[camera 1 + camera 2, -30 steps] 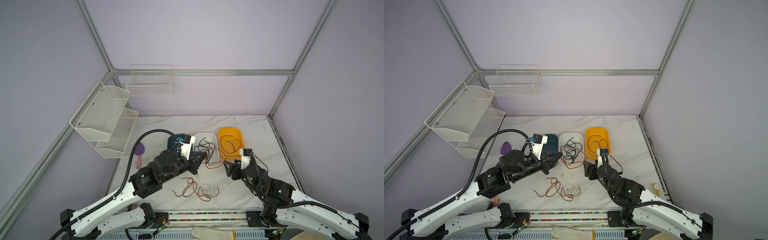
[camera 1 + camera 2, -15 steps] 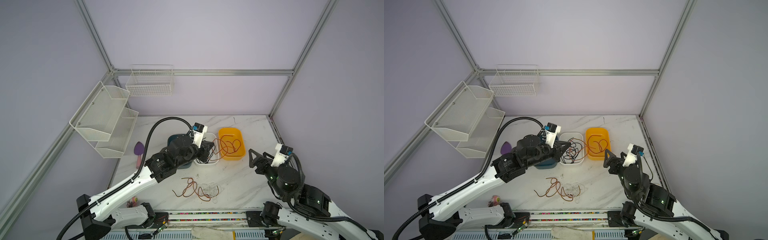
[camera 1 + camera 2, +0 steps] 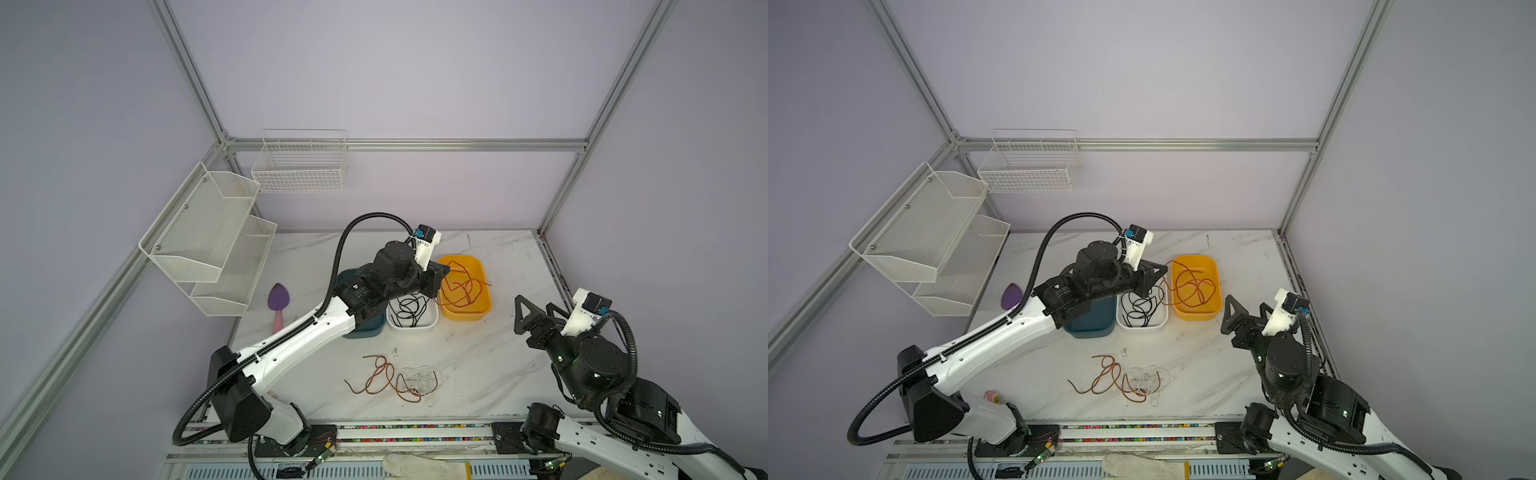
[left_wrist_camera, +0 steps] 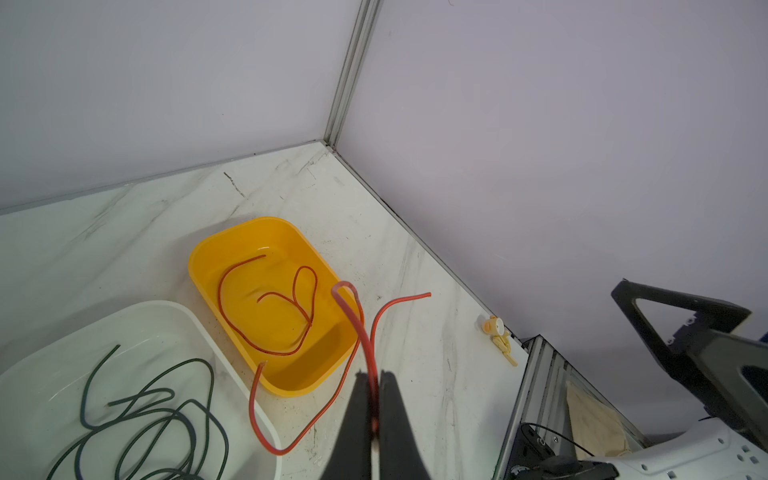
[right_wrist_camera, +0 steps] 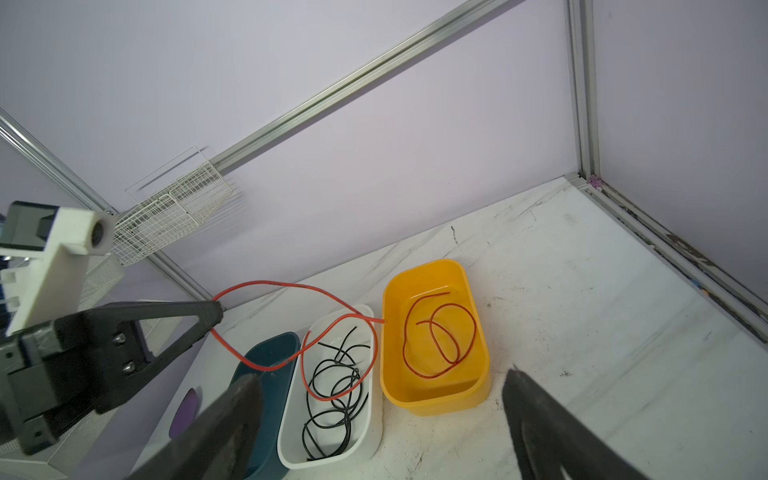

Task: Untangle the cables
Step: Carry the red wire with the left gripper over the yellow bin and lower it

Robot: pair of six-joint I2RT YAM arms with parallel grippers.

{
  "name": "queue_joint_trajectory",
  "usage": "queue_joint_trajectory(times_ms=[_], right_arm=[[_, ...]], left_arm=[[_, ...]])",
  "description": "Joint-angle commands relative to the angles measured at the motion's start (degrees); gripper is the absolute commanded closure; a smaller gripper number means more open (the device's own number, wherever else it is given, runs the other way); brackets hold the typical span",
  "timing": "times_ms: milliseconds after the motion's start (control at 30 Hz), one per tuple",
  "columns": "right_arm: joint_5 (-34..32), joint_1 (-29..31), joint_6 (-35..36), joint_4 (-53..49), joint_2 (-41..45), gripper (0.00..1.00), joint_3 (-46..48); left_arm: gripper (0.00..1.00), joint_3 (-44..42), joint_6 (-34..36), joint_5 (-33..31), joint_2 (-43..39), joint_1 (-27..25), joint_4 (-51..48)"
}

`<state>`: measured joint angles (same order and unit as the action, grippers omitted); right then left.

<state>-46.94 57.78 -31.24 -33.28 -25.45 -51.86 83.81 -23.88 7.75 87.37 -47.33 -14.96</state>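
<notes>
The right gripper (image 3: 533,309) let go and swung clear, jaws wide, leaving the left gripper (image 4: 375,386) clamped on the seemingly freed red cable (image 4: 367,340) by the yellow bin (image 4: 299,384).

On the white marble-patterned table (image 3: 498,365) we find three tubs in a row, left to right: the teal plastic tub (image 3: 1092,318), the white plastic tub (image 3: 412,327) and the yellow plastic tub (image 3: 465,312). Thin black cables (image 3: 409,307) lie in the middle tub, and a thin orange-red cable (image 4: 311,323) lies in the yellow one.

Before the tubs, on the bare table, a thin brown cable (image 3: 384,372) and a thin white cable (image 3: 422,378) lie across each other (which passes over which, we cannot tell). Left of the teal tub lies a purple-headed, pink-handled scoop (image 3: 277,301).

A white mesh two-tier shelf (image 3: 208,241) hangs on the left wall, and a white wire basket (image 3: 299,166) hangs on the back wall.

The left gripper (image 3: 442,272) hangs above the edge where the white and yellow tubs meet. A held orange-red cable (image 4: 368,345) trails from it over both tubs. The right gripper (image 3: 535,307) stands right of the yellow tub, well apart.
</notes>
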Motion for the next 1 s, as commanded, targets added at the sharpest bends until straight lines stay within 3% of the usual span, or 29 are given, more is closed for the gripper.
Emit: queue_joint_trajectory(times_ms=[0,533,967], right_arm=[[-1.01,-0.25,0.91,-0.31,0.2,0.07,0.46],[0.1,-0.19,0.41,3.65,2.14,0.07,4.75],[0.33,-0.21,0.48,3.83,1.72,0.07,4.97]], left_arm=[[1.0,7.34,0.99,3.68,2.63,1.08,3.83],[1.0,17.65,-3.26,13.27,21.68,4.36,8.74],[1.0,20.03,-6.34,16.16,30.85,6.29,9.78]])
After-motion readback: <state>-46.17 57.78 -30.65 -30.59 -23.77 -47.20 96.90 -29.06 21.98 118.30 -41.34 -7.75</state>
